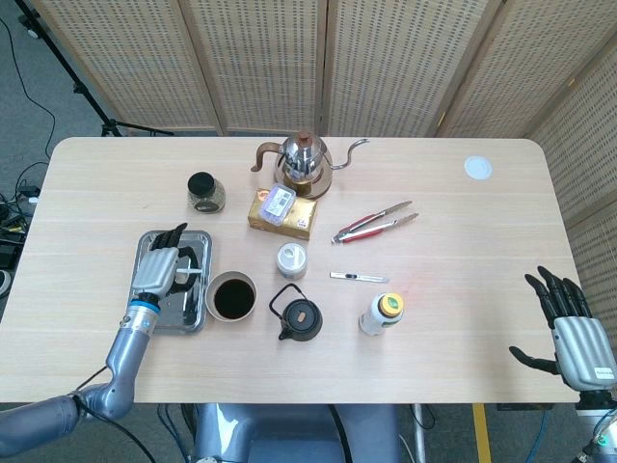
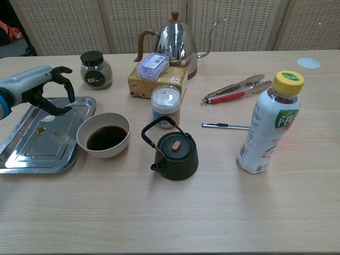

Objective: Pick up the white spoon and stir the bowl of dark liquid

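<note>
Nearest the robot, at the right edge of the worktop [image 1: 463, 251], the right hand [image 1: 571, 326] is seen with fingers spread and nothing in it. Further in, the bowl of dark liquid [image 1: 209, 294] is set just beside the right side of a metal tray [image 1: 178, 309]. Above that tray the left hand [image 1: 157, 267] is held with fingers curled. In the head view a thin white bar, taken to be the white spoon [image 1: 192, 274], is pinched in them. In the chest view the spoon cannot be made out in the hand [image 2: 37, 87], and none is seen lying on the tray [image 2: 37, 154].

The spoon's long axis is shown running left to right, roughly level, with the free end pointed toward the bowl [image 2: 103, 151]. Which end that is cannot be told. The spoon is judged light, stiff and smooth, hence liable to slip or swivel in a loose pinch. A hold on the handle, well back from the scoop, is advised so that the fingers are kept out of the liquid.
</note>
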Robot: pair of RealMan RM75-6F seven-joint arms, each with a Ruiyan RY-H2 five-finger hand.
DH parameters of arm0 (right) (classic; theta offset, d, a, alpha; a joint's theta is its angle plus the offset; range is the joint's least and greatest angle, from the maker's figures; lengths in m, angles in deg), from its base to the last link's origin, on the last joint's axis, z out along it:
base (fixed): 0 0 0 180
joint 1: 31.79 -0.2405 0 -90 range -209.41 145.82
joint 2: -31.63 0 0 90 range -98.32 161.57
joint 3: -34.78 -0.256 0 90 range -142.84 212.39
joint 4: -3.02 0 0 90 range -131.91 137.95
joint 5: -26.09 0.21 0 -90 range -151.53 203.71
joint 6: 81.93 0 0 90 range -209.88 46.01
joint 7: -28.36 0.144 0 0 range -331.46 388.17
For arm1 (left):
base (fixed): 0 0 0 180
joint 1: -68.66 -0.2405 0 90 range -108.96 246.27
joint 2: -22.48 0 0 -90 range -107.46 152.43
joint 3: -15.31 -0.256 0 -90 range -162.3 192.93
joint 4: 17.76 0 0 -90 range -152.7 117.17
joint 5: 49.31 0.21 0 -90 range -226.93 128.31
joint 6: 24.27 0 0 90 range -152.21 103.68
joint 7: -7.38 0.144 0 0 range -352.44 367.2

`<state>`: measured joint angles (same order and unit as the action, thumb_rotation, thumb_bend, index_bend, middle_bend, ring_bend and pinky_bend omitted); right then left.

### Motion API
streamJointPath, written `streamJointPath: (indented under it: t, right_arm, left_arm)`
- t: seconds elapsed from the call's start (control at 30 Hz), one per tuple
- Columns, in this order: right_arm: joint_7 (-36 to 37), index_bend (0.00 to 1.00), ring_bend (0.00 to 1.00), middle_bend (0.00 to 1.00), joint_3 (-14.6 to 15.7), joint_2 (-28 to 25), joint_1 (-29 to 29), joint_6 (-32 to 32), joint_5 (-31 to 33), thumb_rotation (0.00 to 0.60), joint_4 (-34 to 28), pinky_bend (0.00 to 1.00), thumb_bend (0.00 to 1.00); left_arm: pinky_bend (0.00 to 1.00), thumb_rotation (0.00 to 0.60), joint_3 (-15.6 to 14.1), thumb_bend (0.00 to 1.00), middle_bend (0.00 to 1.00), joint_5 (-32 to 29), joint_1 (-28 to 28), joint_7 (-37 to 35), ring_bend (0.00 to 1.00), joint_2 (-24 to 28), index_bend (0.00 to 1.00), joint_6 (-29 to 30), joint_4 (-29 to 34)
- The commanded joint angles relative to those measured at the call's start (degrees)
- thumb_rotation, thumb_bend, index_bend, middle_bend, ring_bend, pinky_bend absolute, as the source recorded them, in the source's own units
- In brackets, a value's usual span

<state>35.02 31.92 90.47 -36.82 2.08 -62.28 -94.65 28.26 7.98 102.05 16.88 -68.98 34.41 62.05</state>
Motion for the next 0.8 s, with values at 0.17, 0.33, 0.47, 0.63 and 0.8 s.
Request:
streamJointPath:
  t: [0.17,0.33,0.47,0.63,0.8]
  right_arm:
    - [0.1,0.00,0.00,0.00,0.1,-0.1,0.0,0.0,0.0,0.600,-0.2,0.00,0.00]
    - [0.1,0.00,0.00,0.00,0.1,0.0,0.0,0.0,0.0,0.600,-0.2,0.00,0.00]
    - [-0.1,0.00,0.00,0.00,0.3,0.1,0.0,-0.1,-0.3,0.600,-0.3,0.00,0.00]
    - [-0.2,0.00,0.00,0.00,0.4,0.0,0.0,-0.2,-0.3,0.600,-0.4,0.00,0.00]
    - [0.0,0.00,0.00,0.00,0.3,-0.1,0.0,-0.2,-0.2,0.600,-0.4,0.00,0.00]
  left_arm:
    - [0.00,0.600,-1.1,0.39,0.00,13.7,-4.8,-18.7,0.00,8.1,0.59,3.4,9.0]
    - [0.00,0.600,-1.9,0.39,0.00,16.9,-5.8,-23.5,0.00,10.1,0.59,4.3,11.4]
    - [0.00,0.600,-2.5,0.39,0.00,21.8,-6.1,-34.3,0.00,8.8,0.59,5.6,11.1]
    - [0.00,0.600,-3.7,0.39,0.00,25.1,-5.9,-44.5,0.00,5.6,0.60,6.1,7.8]
    - [0.00,0.600,-4.0,0.39,0.00,25.3,-5.6,-49.9,0.00,4.0,0.61,5.4,6.8]
